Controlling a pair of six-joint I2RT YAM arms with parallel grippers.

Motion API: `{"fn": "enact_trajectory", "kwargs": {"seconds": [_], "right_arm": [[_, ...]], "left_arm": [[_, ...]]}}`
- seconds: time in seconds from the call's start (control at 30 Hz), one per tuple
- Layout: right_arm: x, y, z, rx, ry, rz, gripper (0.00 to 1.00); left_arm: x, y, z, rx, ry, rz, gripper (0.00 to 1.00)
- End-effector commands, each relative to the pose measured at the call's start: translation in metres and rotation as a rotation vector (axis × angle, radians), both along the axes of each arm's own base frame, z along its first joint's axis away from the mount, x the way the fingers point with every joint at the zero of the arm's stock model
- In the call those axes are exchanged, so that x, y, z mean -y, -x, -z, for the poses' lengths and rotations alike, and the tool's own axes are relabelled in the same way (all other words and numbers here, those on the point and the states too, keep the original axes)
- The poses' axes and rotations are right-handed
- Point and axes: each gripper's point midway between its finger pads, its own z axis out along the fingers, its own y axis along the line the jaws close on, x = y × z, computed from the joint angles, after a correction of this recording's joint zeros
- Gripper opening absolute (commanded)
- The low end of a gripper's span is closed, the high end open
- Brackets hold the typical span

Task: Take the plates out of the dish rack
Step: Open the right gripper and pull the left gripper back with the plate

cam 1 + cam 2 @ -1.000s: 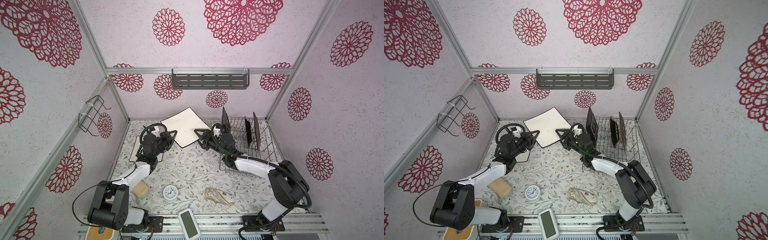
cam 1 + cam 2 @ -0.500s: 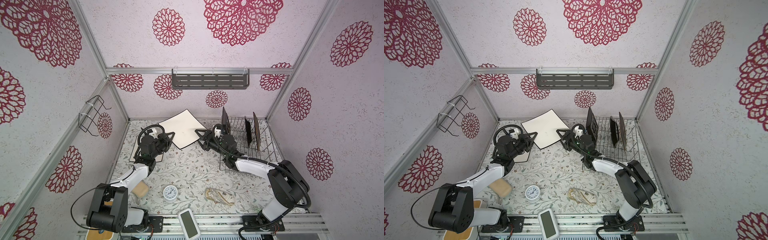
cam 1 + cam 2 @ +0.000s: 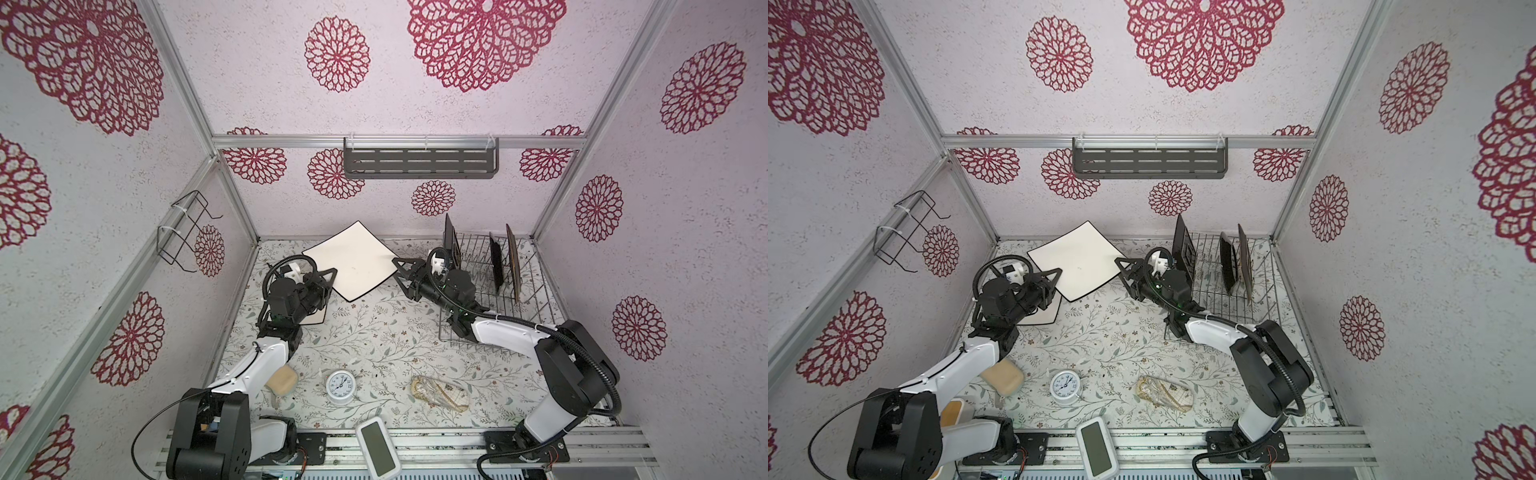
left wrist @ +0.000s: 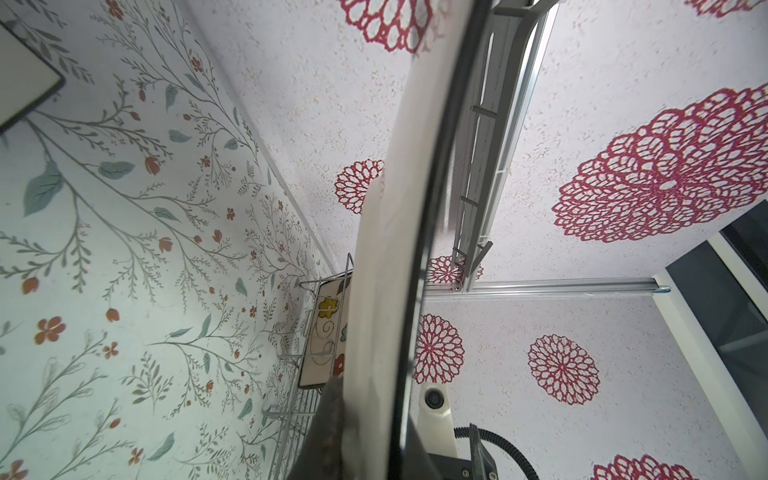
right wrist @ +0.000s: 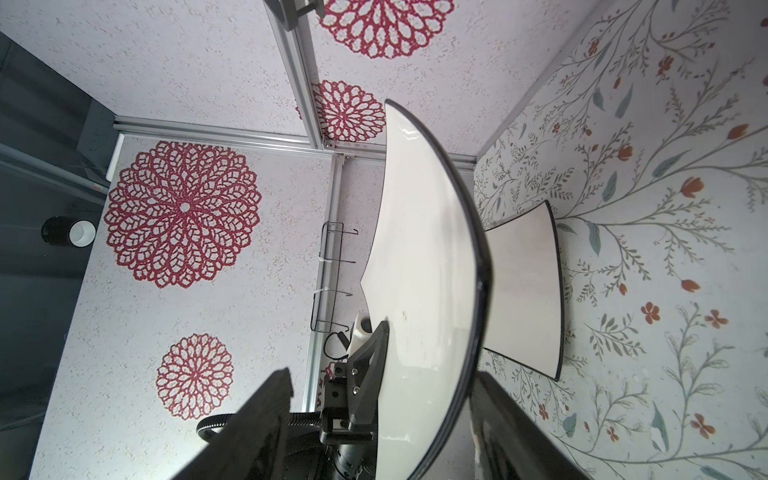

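A white square plate with a black rim [image 3: 353, 259] [image 3: 1077, 259] hangs tilted above the table between my two grippers. My left gripper [image 3: 329, 277] [image 4: 365, 419] is shut on its lower-left edge, and the plate's edge [image 4: 399, 249] runs up the left wrist view. My right gripper [image 3: 400, 272] [image 5: 382, 378] is open, its jaws standing wide on either side of the plate's right corner [image 5: 428, 270]. A second white plate [image 3: 316, 319] [image 5: 528, 286] lies flat under the left arm. The dish rack [image 3: 478, 270] holds dark plates [image 3: 451, 245] [image 3: 496, 266] on edge and a flower-painted plate [image 4: 326, 336].
A small white clock [image 3: 340, 384], a tan block [image 3: 282, 380] and a crumpled clear bag [image 3: 438, 392] lie near the front. A white device [image 3: 376, 446] sits on the front rail. A grey slotted shelf [image 3: 419, 162] hangs on the back wall, a black wire holder [image 3: 187, 232] on the left wall.
The right gripper's jaws have spread wider around the plate's corner. The left gripper has drawn the white plate a little to the left.
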Motion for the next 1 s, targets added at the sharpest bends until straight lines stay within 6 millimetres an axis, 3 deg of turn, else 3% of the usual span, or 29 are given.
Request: {"fn": "enact_trajectory", "kwargs": {"seconds": [0.0,0.63,0.97], "right_arm": [[0.015,-0.001,-0.04,0.113,-0.052,0.046,0.7],[0.014,0.004,-0.023,0.116,0.034,0.05,0.7],[0.009,0.005,-0.005,0.132,0.182,0.049,0.71]], "left_arm": [[-0.016,0.002,-0.052,0.192,-0.013,-0.057,0.0],[-0.075,0.016,-0.023,0.146,-0.022,-0.288,0.0],[-0.105,0.03,-0.011,0.131,-0.008,-0.425,0.0]]}}
